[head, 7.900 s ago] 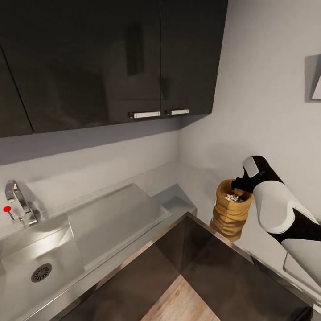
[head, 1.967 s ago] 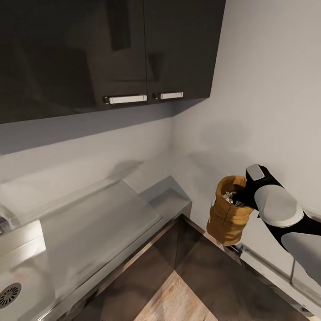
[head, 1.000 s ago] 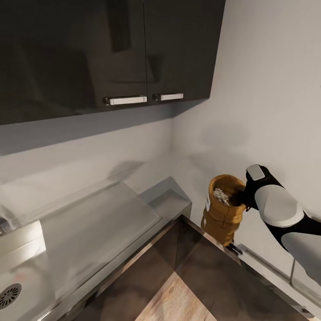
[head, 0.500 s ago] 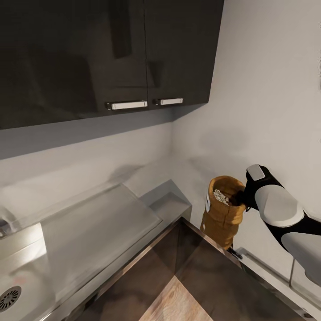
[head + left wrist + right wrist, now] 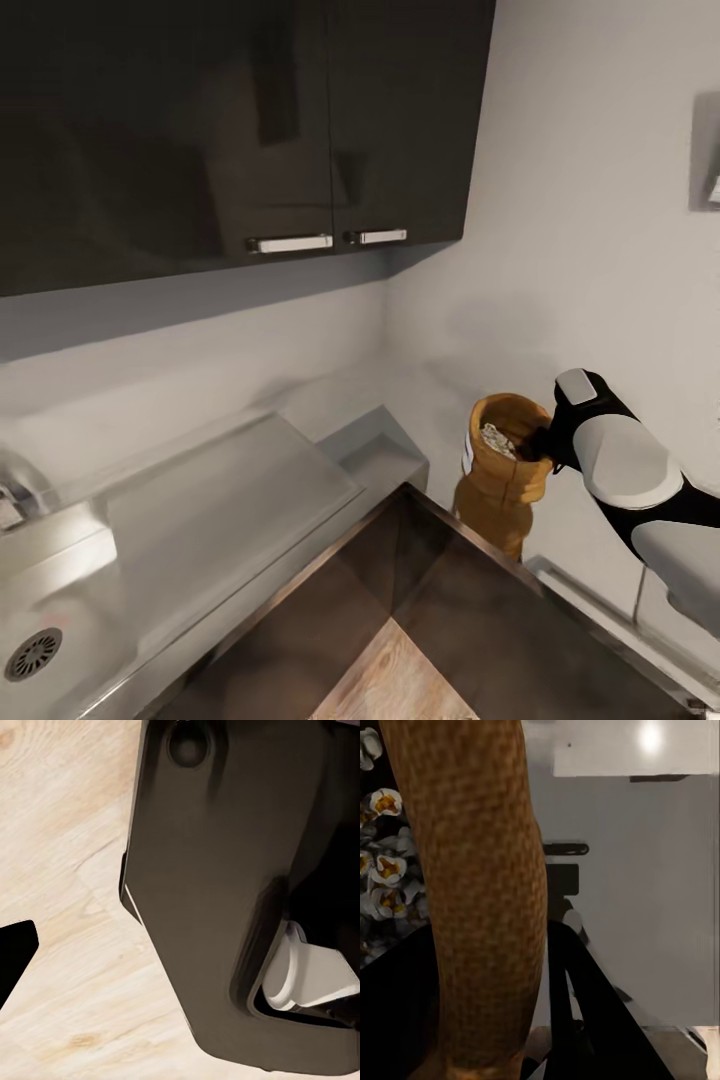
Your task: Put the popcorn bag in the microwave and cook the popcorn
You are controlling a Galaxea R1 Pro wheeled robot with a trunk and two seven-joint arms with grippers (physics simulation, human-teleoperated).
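Popcorn bag (image 5: 503, 480) with popped popcorn (image 5: 497, 438) in right jaws

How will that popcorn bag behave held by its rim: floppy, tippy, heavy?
Probably floppy: the popcorn bag is wrinkled burlap-like cloth, its lower part hanging narrowed under the rim. Likely light for its size, holding puffed popcorn. It may sway or spill, since the right gripper appears to pinch just one side of the open rim, away from the countertop.
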